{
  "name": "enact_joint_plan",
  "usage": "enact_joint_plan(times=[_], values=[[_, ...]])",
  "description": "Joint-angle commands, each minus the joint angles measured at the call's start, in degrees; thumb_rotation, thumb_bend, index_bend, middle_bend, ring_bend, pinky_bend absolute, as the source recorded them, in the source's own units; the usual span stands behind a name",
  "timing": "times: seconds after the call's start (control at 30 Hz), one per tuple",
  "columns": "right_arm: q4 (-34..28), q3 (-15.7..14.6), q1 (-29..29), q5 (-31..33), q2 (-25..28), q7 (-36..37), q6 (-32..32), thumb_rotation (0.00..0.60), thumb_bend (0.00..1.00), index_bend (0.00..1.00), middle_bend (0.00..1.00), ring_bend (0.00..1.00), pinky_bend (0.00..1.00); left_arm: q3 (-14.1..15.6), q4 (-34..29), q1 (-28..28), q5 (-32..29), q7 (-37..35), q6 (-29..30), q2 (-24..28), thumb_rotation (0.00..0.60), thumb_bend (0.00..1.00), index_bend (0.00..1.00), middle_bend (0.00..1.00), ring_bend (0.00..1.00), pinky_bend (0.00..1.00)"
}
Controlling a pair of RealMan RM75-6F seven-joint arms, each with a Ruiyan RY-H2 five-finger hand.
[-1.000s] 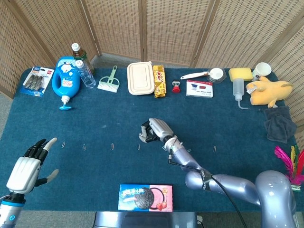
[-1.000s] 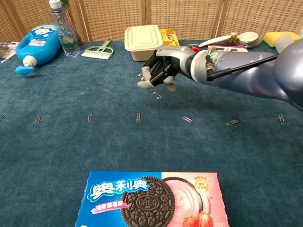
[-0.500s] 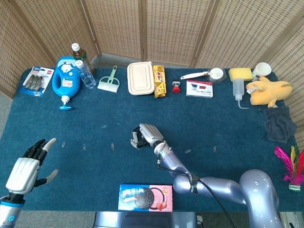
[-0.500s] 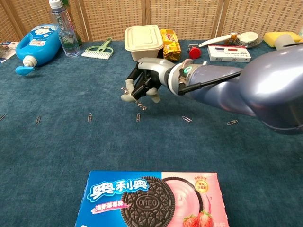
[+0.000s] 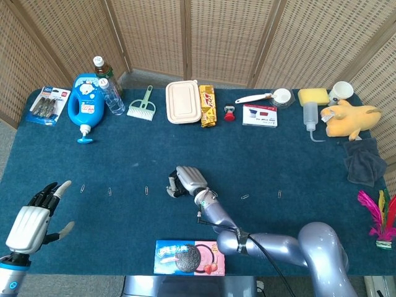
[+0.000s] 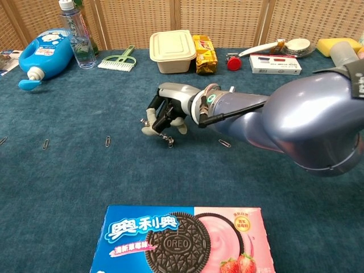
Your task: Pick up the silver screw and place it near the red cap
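Note:
My right hand point(image 6: 166, 111) hangs low over the blue table mat, left of centre, fingers curled downward. It pinches a small silver screw point(image 6: 166, 137) that points down, its tip close to the mat. In the head view the right hand point(image 5: 183, 181) sits mid-table. The red cap point(image 5: 229, 114) stands at the back between the snack bar and the flat white box, far from the hand; in the chest view the red cap point(image 6: 232, 61) is at the top. My left hand point(image 5: 34, 218) is open at the front left corner, holding nothing.
Several paperclips point(image 6: 225, 143) lie in a row across the mat. An Oreo box point(image 6: 182, 239) lies at the front edge. Along the back stand a blue bottle point(image 5: 85, 102), a green brush point(image 5: 142, 105), a lunch box point(image 5: 183, 102) and a snack bar point(image 5: 208, 106).
My right hand has moved left and lower toward the mat, carrying the screw along. The left hand has barely moved.

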Motion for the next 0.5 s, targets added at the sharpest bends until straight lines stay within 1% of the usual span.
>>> enact_joint_plan(times=[0.03,0.13,0.27,0.5], values=[[0.4,0.1,-0.1,0.3,0.1,-0.3,0.0,0.600,0.43,0.66,0.93,0.95,0.80,0.0,0.2,0.0,0.0,-0.3,0.0,0.0,0.600,0.42,0.00,0.18,0.10,0.18],[0.5,0.3,-0.2,0.2,0.5,-0.8,0.3,0.600,0.43,0.66,0.93,0.95,0.80,-0.1,0.4,0.0,-0.1,-0.4,0.0,0.0,0.600,0.42,0.00,0.18,0.10,0.18],[-1.0,1.6,-0.8,0.0,3.0,-1.0,1.2,0.600,0.43,0.66,0.93,0.95,0.80,-0.1,0.3,-0.3,-0.2,-0.3,-0.5,-0.1,0.600,0.42,0.00,0.18,0.10,0.18],[-5.1,3.0,-3.3,0.1,9.5,-0.6,2.2,0.600,0.43,0.65,0.93,0.95,0.80,-0.4,-0.2,-0.9,0.1,0.4,-1.1,-0.6,0.600,0.42,0.00,0.18,0.09,0.18]])
